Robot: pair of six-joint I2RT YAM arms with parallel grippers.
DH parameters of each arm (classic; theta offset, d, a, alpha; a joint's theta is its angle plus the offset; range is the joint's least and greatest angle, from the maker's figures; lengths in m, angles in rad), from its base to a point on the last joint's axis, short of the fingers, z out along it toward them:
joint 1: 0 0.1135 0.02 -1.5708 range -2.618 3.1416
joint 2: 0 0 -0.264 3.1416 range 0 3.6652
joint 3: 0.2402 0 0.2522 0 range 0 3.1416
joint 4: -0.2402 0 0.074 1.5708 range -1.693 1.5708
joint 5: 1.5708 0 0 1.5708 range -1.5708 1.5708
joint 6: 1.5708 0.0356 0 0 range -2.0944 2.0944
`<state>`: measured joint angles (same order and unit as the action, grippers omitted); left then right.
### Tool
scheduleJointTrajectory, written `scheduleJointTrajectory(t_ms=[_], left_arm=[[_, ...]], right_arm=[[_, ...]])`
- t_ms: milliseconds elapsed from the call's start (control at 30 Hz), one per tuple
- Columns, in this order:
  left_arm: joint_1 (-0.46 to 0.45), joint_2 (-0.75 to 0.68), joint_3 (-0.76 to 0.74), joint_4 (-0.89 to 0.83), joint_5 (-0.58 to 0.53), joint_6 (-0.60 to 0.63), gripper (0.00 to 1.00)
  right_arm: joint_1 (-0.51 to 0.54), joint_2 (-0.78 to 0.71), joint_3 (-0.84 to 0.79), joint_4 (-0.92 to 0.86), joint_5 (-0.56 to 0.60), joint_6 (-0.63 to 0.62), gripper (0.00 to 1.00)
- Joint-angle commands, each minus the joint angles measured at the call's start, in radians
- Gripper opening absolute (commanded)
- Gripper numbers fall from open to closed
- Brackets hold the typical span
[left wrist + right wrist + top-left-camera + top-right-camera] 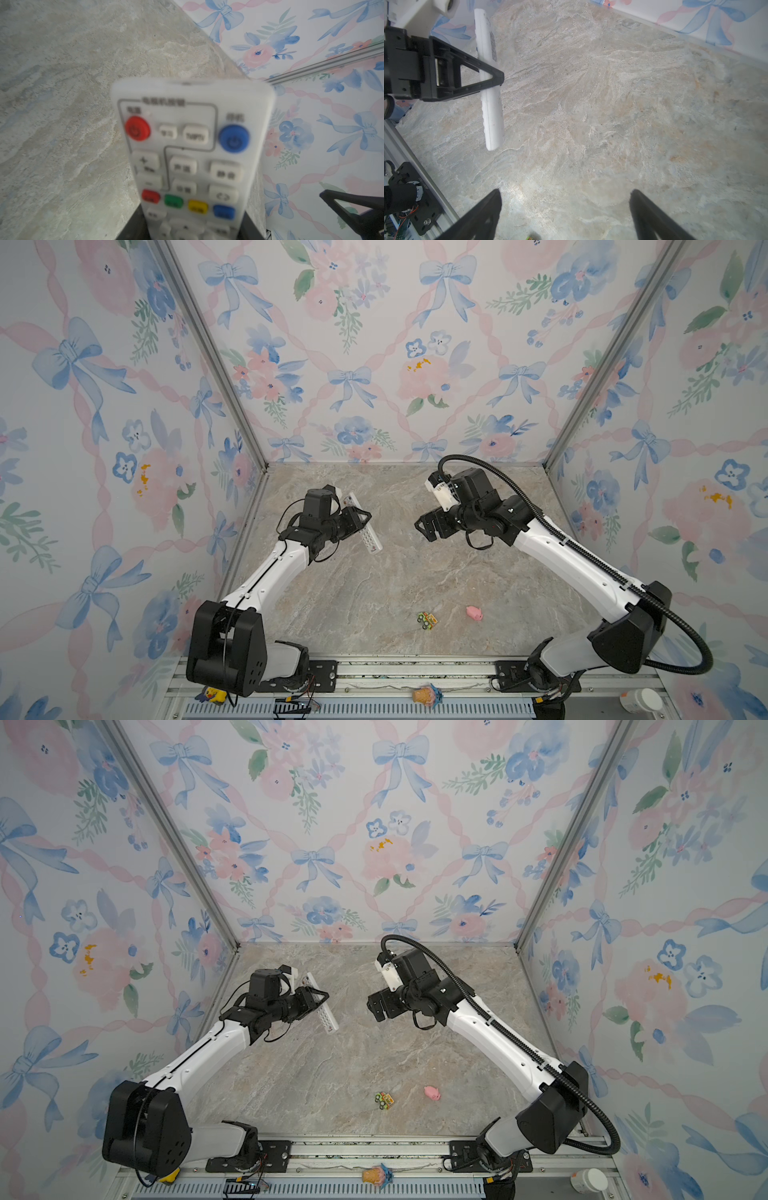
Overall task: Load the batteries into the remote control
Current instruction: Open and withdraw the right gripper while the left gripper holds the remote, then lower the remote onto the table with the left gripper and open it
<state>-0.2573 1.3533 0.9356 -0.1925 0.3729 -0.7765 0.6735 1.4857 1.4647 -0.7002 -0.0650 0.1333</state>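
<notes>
Now: L gripper clamped on remote control mid-length, left of centre; R gripper jaws wide, empty, right of centre.

tabletop: I read veined stone look, faint sheen
remote control: I see smooth white plastic
left pincer: matt black plastic
walls: matt printed paper
frame post: brushed metal

The remote control shows blurred and close, button face to the camera, with a round red button and a round blue one near its far end. Its near end sits in the left hand, and one dark finger shows off its blue-button side. Behind the remote control lies the marbled tabletop, and the flowered wall stands on its blue-button side.
</notes>
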Motion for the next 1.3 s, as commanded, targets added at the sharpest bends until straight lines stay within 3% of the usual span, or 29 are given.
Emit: scheduleJointTrajectory(t_ms=[0,400,767,1267], left_arm=[[-0.047,0.032,0.060,-0.096,-0.090,0.066,0.00],[-0.171,0.156,0.140,-0.306,-0.295,0.158,0.00],[-0.236,0.231,0.127,-0.350,-0.377,0.168,0.00],[-0.254,0.317,0.104,-0.355,-0.420,0.184,0.00]], right_arm=[[-0.011,-0.028,-0.031,-0.023,0.052,0.040,0.97],[-0.018,-0.048,-0.065,-0.033,0.074,0.046,0.97],[-0.020,-0.046,-0.083,-0.024,0.065,0.043,0.97],[-0.022,-0.045,-0.103,-0.007,0.057,0.049,0.97]])
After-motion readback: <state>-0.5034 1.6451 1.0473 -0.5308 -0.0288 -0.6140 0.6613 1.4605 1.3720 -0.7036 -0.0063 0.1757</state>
